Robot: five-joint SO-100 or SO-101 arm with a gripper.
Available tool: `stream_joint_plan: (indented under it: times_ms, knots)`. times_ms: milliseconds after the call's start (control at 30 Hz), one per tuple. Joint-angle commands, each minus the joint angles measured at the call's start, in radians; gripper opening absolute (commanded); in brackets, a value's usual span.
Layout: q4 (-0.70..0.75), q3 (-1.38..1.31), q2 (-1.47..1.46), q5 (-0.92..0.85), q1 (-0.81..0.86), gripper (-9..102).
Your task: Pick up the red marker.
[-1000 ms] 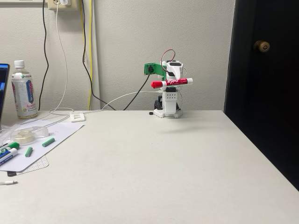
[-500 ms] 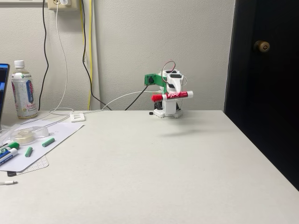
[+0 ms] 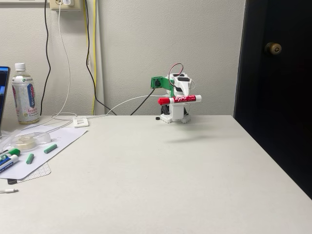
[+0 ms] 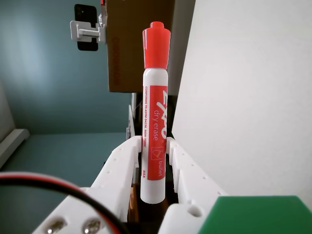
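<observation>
The red marker [image 3: 179,99] hangs level in the air at the back of the table, in front of the arm's base, red cap pointing left in the fixed view. My gripper [image 3: 178,97] is shut on its barrel. In the wrist view the red marker [image 4: 155,112] stands up between the two white fingers [image 4: 123,161], cap at the top, with my gripper [image 4: 154,142] clamped on the lower part of the red label.
The white table [image 3: 161,170] spreads out in front of the arm. At its left edge lie a paper sheet with green chalk-like pieces [image 3: 50,148], green-capped markers [image 3: 9,157] and a tape roll [image 3: 24,141]. A drink bottle [image 3: 25,93] stands behind them. Cables hang on the wall. A dark door [image 3: 275,73] is on the right.
The gripper has come down with the red marker, from well above the base to just in front of it. The marker stays level and held.
</observation>
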Motion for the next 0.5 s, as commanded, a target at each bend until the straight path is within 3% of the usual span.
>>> stream_joint_plan:
  times_ms: [0, 467]
  knots:
    - [-0.005, -0.009, 0.011, -0.008, -0.002, 0]
    - [-0.012, 0.005, 0.011, -0.025, 0.0, 0]
